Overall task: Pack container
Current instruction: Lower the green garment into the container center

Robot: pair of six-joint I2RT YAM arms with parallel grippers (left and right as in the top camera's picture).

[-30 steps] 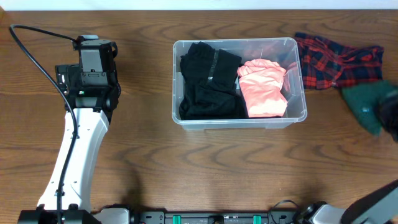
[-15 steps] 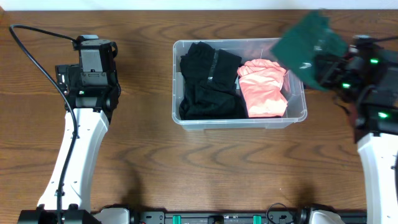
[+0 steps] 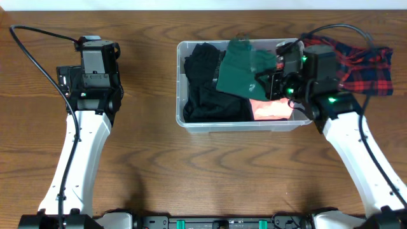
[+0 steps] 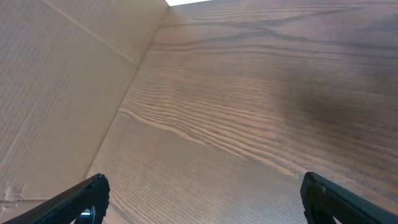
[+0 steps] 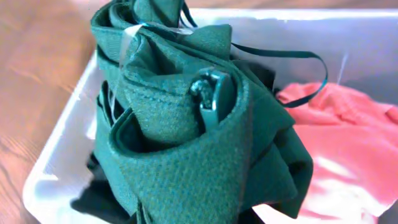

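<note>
I see the container (image 3: 241,125) in the upper middle of the overhead view, with black clothes (image 3: 200,95) in its left half and a pink cloth (image 3: 273,109) at its right. My right gripper (image 3: 267,83) is pinched narrow on a green cloth (image 5: 180,124), which hangs over the container. My left gripper (image 4: 202,196) stands wide above the table (image 4: 249,93), holding nothing. A plaid cloth (image 3: 365,63) lies at the upper right.

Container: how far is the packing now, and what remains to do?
Done: a black garment and a pink garment lie in the container. In hand: the right claw holds a green garment above it. Remaining, it seems: release it, then pack the red plaid garment lying on the table beside the container.
</note>
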